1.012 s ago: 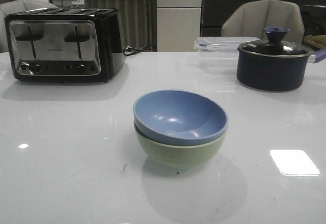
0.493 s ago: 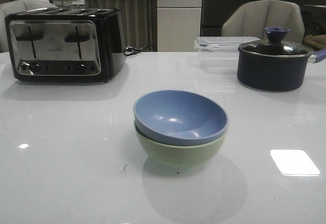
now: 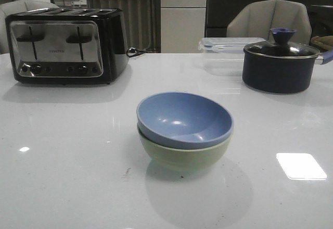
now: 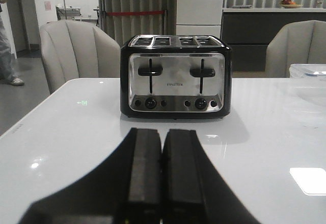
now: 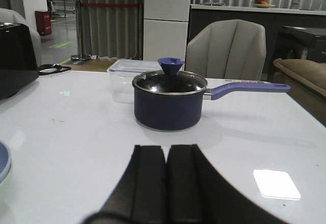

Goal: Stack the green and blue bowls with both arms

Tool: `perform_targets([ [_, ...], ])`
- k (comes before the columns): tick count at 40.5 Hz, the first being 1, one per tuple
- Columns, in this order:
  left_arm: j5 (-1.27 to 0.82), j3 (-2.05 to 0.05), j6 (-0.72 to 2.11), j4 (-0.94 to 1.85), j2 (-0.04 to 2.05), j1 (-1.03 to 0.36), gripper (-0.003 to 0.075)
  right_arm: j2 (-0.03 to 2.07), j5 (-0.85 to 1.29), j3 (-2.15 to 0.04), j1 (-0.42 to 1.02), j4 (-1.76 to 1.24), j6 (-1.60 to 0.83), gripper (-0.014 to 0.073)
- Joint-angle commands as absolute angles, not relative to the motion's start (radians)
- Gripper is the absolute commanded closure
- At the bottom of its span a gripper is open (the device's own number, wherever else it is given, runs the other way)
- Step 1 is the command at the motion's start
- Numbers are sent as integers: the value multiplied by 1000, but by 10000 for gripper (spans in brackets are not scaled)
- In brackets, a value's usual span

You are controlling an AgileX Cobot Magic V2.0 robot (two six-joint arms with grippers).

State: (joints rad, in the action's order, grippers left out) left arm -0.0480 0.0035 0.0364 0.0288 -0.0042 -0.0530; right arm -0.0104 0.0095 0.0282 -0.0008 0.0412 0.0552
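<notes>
Looking mid-table, you find the blue bowl (image 3: 184,118) nested in the green bowl (image 3: 183,155). Your left gripper (image 4: 162,155) and right gripper (image 5: 167,172) are closed, empty, well apart; I'd keep them clear.

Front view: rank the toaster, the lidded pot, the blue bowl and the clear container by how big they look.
1. toaster
2. blue bowl, though it sits much nearer the camera, so its true size against the pot is unsure
3. lidded pot
4. clear container, partly hidden behind the pot
</notes>
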Motion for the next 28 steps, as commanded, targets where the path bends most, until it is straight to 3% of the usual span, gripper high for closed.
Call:
perform_targets([
  [1,42,8,37,40,-24,-59,627,-30,-81,25,-6,48,65,541],
  [28,42,8,37,40,-24,-59,627,-30,-68,25,-6,-38,-10,541],
])
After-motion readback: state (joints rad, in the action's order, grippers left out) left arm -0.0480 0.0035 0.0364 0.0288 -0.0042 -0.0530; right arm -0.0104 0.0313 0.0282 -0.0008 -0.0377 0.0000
